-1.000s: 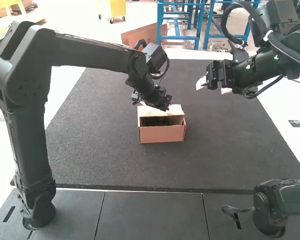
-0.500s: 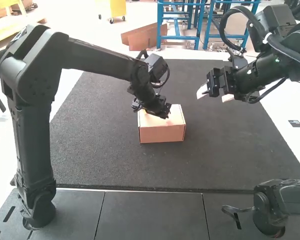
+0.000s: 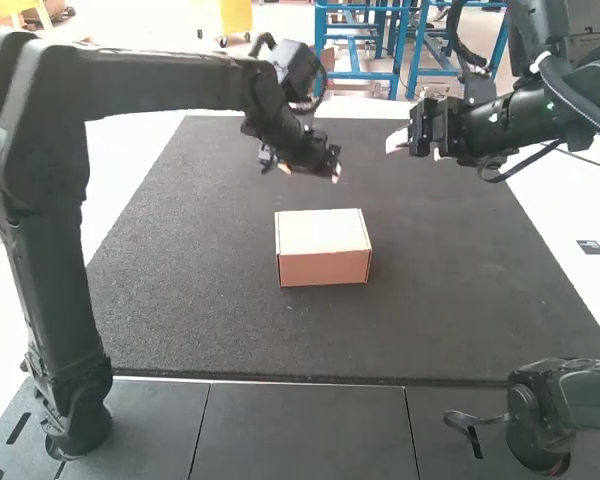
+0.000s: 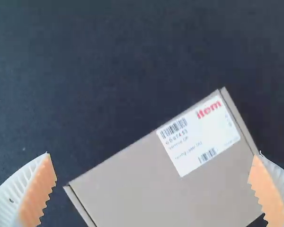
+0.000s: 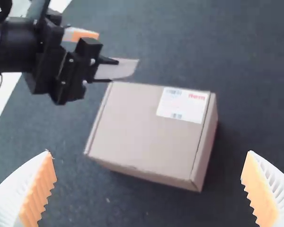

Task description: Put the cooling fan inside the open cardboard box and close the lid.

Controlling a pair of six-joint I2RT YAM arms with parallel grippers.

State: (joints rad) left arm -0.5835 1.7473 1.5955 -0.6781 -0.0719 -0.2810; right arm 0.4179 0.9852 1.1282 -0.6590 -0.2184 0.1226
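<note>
Left gripper (image 3: pixel 310 170) spread wide, holding nothing, touching nothing. Right gripper (image 3: pixel 415 150) just as wide, also empty, level with the left and near it. Below both and well apart from them: one cardboard box (image 3: pixel 323 245), lid shut flat, one white label (image 4: pixel 199 135) on top, resting on black mat (image 3: pixel 180 280). Two grippers, one box.

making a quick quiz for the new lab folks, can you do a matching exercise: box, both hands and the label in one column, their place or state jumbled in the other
Things:
1. cardboard box
2. left hand
3. right hand
4. label

Place or state:
a. open and empty, in the air off to the box's right
b. white, on the box's top face
c. closed, sitting on the black mat
d. open and empty, in the air over the box's far side

Pairs: 1-c, 2-d, 3-a, 4-b
</note>
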